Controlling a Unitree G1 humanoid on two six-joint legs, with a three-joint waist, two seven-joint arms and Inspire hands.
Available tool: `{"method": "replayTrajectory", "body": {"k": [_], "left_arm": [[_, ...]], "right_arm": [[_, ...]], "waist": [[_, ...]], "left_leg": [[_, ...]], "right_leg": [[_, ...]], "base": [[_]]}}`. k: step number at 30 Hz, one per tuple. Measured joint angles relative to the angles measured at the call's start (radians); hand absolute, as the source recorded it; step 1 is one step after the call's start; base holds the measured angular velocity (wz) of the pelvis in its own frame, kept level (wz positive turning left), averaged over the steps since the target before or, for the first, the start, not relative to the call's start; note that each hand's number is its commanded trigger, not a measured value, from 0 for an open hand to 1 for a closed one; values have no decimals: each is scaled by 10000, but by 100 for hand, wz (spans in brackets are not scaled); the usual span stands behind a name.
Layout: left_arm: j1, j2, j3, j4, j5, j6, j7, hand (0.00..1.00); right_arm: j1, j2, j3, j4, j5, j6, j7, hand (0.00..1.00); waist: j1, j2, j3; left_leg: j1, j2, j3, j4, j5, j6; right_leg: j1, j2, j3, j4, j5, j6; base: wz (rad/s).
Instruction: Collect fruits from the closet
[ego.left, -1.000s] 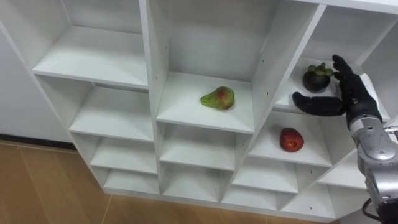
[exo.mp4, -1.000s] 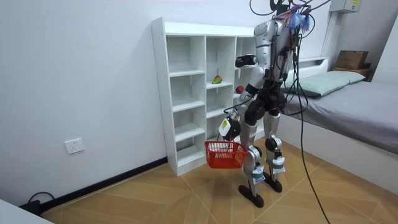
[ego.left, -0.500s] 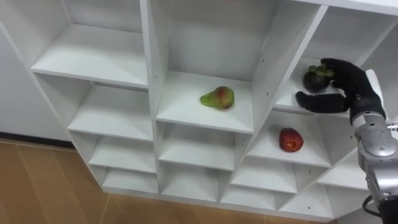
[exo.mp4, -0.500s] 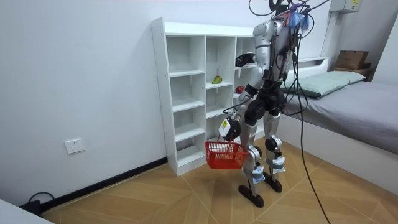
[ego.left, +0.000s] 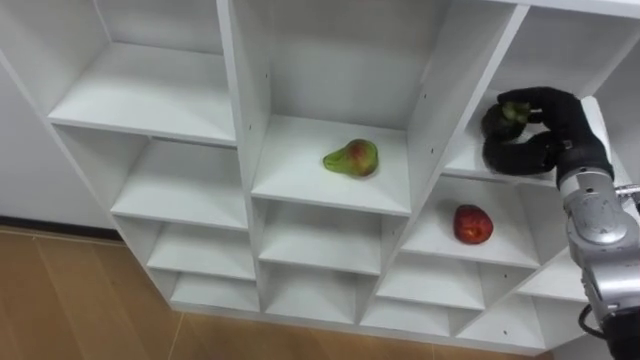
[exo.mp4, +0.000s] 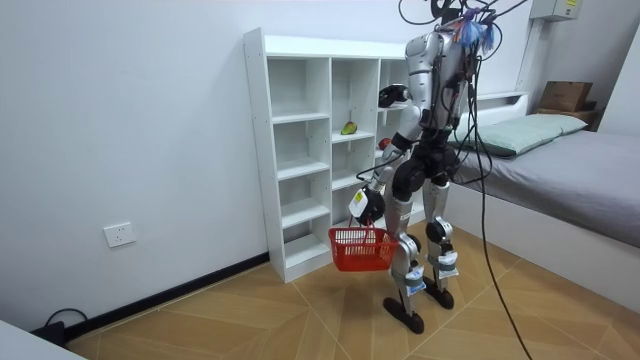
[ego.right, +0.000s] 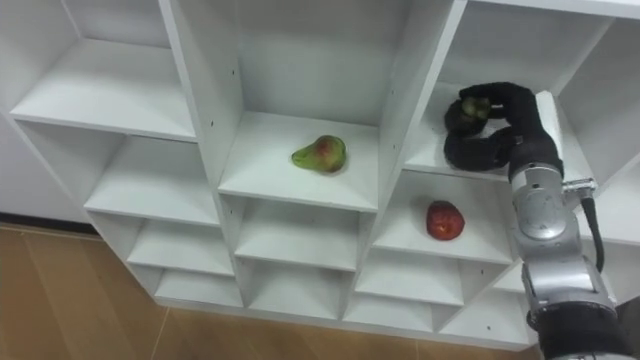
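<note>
- One red basket (exo.mp4: 360, 248) hangs low at the robot's knee, its handle in the curled fingers of the left hand (exo.mp4: 363, 208). The robot stands upright on the wooden floor (exo.mp4: 250, 320), close before the white closet (exo.mp4: 290, 150).
- The right hand (ego.left: 556, 128) is raised into the right column of the closet. Its fingers and thumb are curled round the dark mangosteen (ego.left: 510, 110).
- The mangosteen sits just above its shelf (ego.left: 470, 165), toward that shelf's left edge and near the upright divider. Its green cap and part of its dark body show between the dark fingers.
- One compartment lower in the same column, a red apple (ego.left: 469, 224) lies about mid-shelf, apart from the hand.
- In the middle column, lower than the mangosteen's shelf, a green pear (ego.left: 352, 158) with a reddish blush lies on its side. It is right of the shelf's centre and well clear of the front edge.
- At the room view's right, a bed (exo.mp4: 570, 160) with a pillow stands behind the robot.
</note>
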Motion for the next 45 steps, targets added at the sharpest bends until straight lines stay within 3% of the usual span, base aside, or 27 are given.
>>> {"method": "replayTrajectory", "body": {"k": [15,22,27,34,45], "left_arm": [[46,-31,-20,1,-4,-32,51,100],[35,-144,-20,3,-58,-139,539,100],[54,-383,-20,5,-78,-307,798,100],[-122,-395,-172,4,-171,-599,849,100],[-280,-406,-396,243,-1784,-732,1324,100]], "right_arm": [[193,152,238,-355,913,-1,353,100],[1267,557,250,-1923,1280,-68,144,100],[2196,834,164,-3087,1280,-104,144,100],[3084,1038,278,-4154,1263,-113,188,100],[4272,1159,628,-5165,1222,29,480,100]], "waist": [[-19,115,2],[-47,265,-42],[-171,268,-46],[-350,362,-103],[-608,550,-87]], "left_leg": [[57,-3,16,-9,0,1],[80,-1,24,-10,1,2],[50,21,256,-10,1,2],[49,59,572,-16,0,3],[27,178,1102,-116,2,-2]], "right_leg": [[83,-1,-3,14,1,0],[72,-6,-1,8,0,1],[17,-17,74,8,0,1],[-133,-14,317,73,7,9],[-423,43,660,220,33,-20]], "base": [[0],[0],[-4],[-11],[-10]]}}
